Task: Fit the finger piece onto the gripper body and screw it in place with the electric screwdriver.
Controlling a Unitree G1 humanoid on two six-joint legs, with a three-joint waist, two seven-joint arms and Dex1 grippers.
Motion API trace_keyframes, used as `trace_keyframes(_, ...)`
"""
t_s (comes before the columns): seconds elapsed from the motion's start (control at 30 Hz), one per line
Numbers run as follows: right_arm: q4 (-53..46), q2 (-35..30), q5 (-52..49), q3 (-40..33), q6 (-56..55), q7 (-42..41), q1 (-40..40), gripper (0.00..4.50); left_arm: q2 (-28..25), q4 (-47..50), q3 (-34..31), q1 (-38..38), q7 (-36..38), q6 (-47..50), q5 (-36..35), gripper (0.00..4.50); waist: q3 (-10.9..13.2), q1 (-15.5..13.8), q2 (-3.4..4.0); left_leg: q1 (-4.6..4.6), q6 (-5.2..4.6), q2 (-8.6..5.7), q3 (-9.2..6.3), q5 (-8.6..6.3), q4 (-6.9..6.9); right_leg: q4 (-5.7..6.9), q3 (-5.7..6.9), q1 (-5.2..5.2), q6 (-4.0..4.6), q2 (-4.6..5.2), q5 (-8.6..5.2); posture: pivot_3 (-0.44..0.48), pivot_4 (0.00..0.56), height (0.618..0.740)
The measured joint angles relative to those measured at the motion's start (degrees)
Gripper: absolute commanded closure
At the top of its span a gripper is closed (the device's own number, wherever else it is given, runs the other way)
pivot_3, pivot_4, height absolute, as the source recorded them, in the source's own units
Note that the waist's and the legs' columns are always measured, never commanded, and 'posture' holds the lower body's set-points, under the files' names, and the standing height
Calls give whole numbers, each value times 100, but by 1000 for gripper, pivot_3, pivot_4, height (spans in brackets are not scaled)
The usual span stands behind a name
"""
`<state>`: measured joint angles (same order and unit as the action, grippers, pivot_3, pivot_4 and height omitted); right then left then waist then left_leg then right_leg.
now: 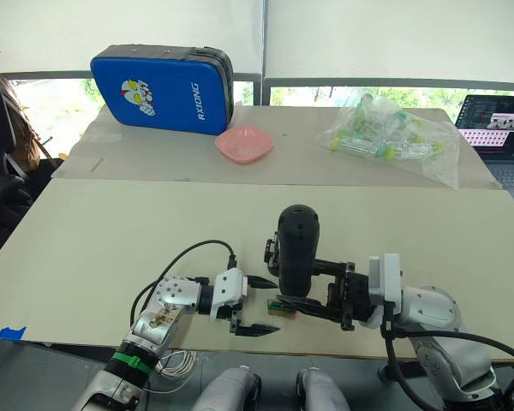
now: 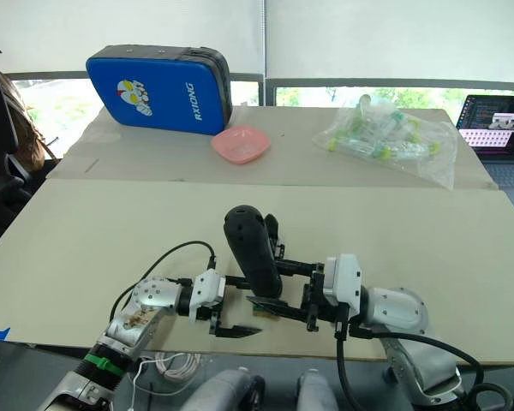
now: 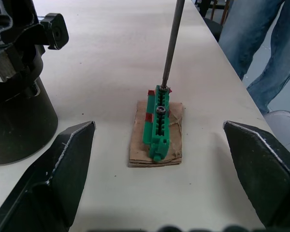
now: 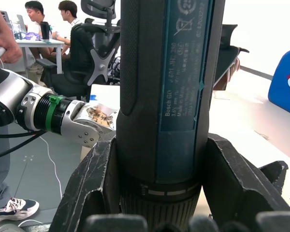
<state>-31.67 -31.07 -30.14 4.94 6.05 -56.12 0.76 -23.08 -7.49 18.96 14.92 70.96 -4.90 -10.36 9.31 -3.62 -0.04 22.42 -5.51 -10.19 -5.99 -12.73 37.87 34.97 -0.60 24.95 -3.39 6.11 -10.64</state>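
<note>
While right gripper (image 1: 325,295) jaws pinch electric screwdriver (image 1: 296,248), left gripper (image 1: 255,305) jaws spread, we fear bit slipping off screw in green-topped block (image 3: 158,126).

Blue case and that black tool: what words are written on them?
"RXIONG": white letters on the blue case, beside a cartoon picture.
"Bosch GO": on the label of the electric screwdriver, clamped in the right hand. The smaller print and symbols there are too blurred to read.
The laptop screen: too small to read.
</note>
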Motion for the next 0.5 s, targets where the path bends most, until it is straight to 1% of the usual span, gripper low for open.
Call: trace_keyframes(0.5,0,18,34,0,-20,0,0,2555,-6,11,0,-23,-14,-6,0,0,-1,3,0,0,0,0,0,0,0,0,0,0,0,0,0,0,150,740)
